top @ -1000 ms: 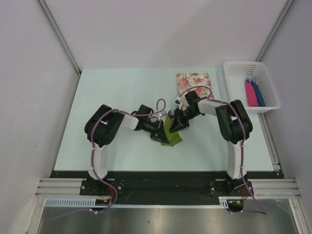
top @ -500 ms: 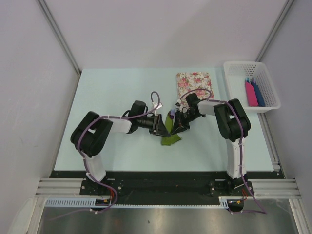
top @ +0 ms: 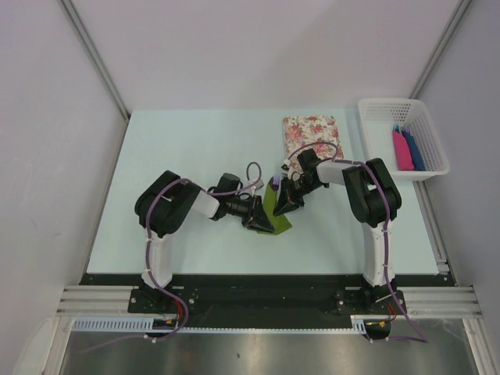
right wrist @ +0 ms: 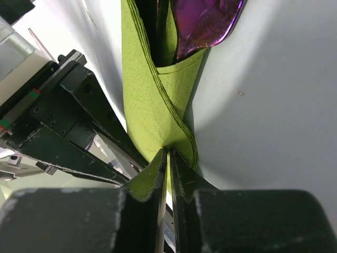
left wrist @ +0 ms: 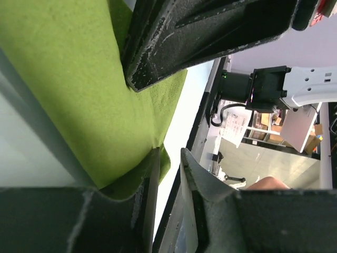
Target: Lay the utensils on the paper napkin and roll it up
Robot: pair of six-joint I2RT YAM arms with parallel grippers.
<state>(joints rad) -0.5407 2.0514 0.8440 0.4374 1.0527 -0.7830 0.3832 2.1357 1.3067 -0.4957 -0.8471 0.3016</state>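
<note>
Mid-table (top: 180, 141): the paper napkin (top: 271, 201) lies as a narrow rolled bundle between the two arms' tools. On its right side the right gripper (right wrist: 168, 154) has its fingers pressed together on a fold of the napkin's edge. On its left the left gripper (left wrist: 168, 156) stands a narrow slit apart, with the napkin corner against one fingertip and nothing seen between. The utensils (right wrist: 205, 21) show purple ends poking out of the bundle's far end

The pale counter (top: 172, 148) carries a floral mat (top: 311, 131) near its far edge, right of centre, and a white basket (top: 388, 101) at the far right corner. Mid-counter, the olive-green paper napkin (top: 278, 222) lies folded, with purple utensils (top: 275, 181) poking out toward the far edge.
</note>
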